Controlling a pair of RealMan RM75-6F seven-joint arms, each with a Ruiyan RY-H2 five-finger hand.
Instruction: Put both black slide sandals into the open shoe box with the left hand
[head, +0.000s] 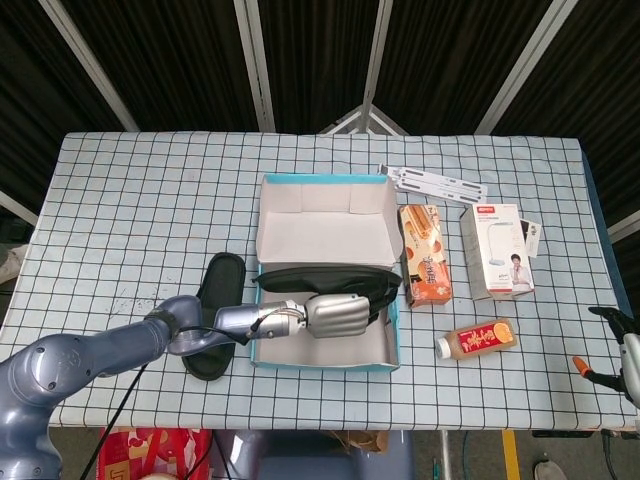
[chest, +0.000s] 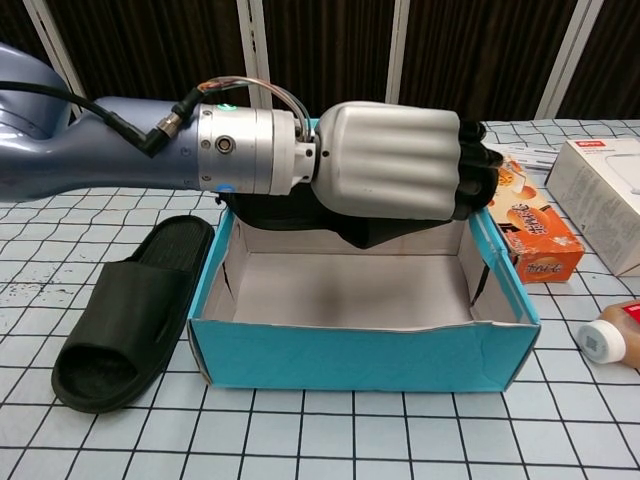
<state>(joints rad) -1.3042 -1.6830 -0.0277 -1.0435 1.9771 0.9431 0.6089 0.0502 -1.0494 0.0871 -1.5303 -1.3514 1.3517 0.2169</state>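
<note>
The left hand (head: 340, 314) grips one black slide sandal (head: 325, 281), its fingers (chest: 475, 170) curled closed around the sandal's right end; the sandal lies crosswise, held over the open shoe box (head: 385, 352), spanning it from wall to wall; in the chest view the hand's silver back hides most of it, so whether it touches the box floor cannot be told; the second black slide sandal (head: 214, 310) lies on the checked desk (head: 130, 200) just beside the box's left wall, near the front edge; an orange snack carton (head: 423, 268) sits against the box's right wall, its print too small to read; further right stand a white carton (head: 497, 250) with a pictured figure, lettering illegible, and a bottle (head: 478, 340) lying on its side; the right hand (head: 618, 350) shows only partly at the desk's front right corner, cut off by the frame; its state cannot be told.
</note>
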